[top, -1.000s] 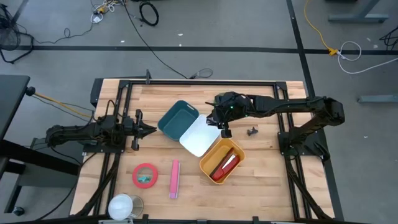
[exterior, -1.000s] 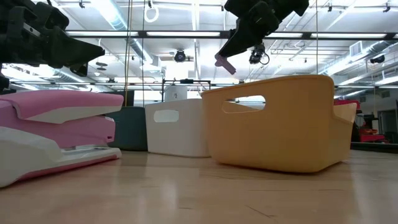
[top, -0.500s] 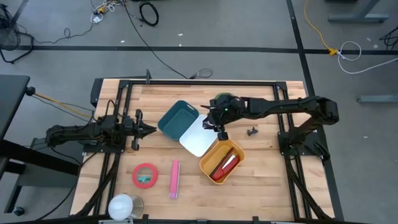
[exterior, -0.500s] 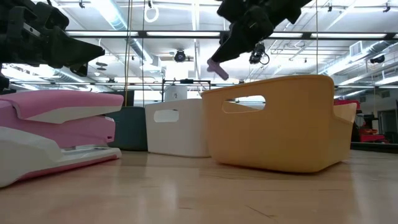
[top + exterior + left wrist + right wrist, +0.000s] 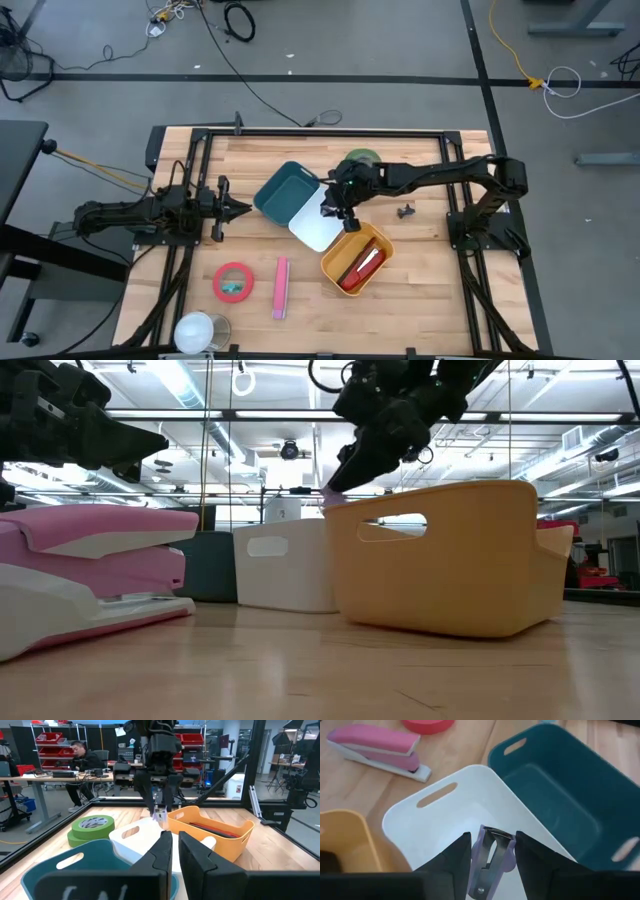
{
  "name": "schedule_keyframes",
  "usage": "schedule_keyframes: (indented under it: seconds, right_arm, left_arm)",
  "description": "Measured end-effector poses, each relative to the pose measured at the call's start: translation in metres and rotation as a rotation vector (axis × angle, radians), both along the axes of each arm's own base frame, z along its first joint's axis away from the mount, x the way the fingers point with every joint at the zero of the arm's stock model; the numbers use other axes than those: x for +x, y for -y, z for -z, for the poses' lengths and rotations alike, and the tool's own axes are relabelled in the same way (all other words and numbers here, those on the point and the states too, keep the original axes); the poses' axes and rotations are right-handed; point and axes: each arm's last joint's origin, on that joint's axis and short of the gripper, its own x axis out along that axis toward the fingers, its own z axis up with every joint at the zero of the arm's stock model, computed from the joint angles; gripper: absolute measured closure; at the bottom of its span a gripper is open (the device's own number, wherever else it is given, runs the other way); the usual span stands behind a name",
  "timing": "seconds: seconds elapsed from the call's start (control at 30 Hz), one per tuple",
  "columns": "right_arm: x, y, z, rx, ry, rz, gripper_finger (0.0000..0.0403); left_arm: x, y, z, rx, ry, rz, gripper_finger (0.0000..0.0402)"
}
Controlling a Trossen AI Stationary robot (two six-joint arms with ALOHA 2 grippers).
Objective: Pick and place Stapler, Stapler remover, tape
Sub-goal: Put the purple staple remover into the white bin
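My right gripper (image 5: 336,207) hangs over the white bin (image 5: 312,228) and is shut on a lilac staple remover (image 5: 492,854). The low view shows the remover (image 5: 334,495) just above the bin rims. A red stapler (image 5: 362,265) lies in the yellow bin (image 5: 335,262). On the table lie a pink stapler (image 5: 280,288), a red tape roll (image 5: 232,281), a green tape roll (image 5: 362,158) and a black staple remover (image 5: 405,211). My left gripper (image 5: 238,208) waits shut at the table's left, beside the teal bin (image 5: 283,190). My right gripper pinches the lilac staple remover by its plastic sides (image 5: 481,851) between the two fingers (image 5: 456,856). The fingers come from above, pointing down. The remover is lifted clear, metal jaws downward, over the inside of the white bin (image 5: 437,815).
The three bins stand touching in a slanted row at mid-table, teal, white, yellow. A pale cup-like object (image 5: 200,332) sits at the near left corner. Bare wood lies along the near edge and right of the yellow bin. A seated person (image 5: 82,762) shows beyond the table.
My right gripper has moved toward the table's near edge and down, carrying the lilac remover to over the white bin. It has stayed shut on the remover.
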Motion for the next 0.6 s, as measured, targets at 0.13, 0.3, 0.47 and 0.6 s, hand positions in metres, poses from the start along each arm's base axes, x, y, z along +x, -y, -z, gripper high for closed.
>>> schedule_keyframes:
  seconds: [0.13,0.3,0.47,0.6]
  right_arm:
    - [0.0024,-0.0013,0.0054,0.002,-0.012,-0.006,0.0257]
    - [0.0027,-0.0018,0.0051,0.003,-0.007,-0.007,0.0257]
    - [0.0027,-0.0017,0.0049,0.003,-0.006,-0.006,0.0257]
    - [0.0028,-0.0016,0.0049,0.002,-0.006,-0.006,0.0257]
  left_arm:
    - [0.0,0.0,0.0001,0.0,-0.001,0.0,0.0365]
    - [0.0,0.0,-0.0001,0.0,0.001,0.0,0.0365]
    - [0.0,0.0,0.0,0.0,-0.001,0.0,0.0365]
    - [0.0,0.0,0.0001,0.0,-0.001,0.0,0.0365]
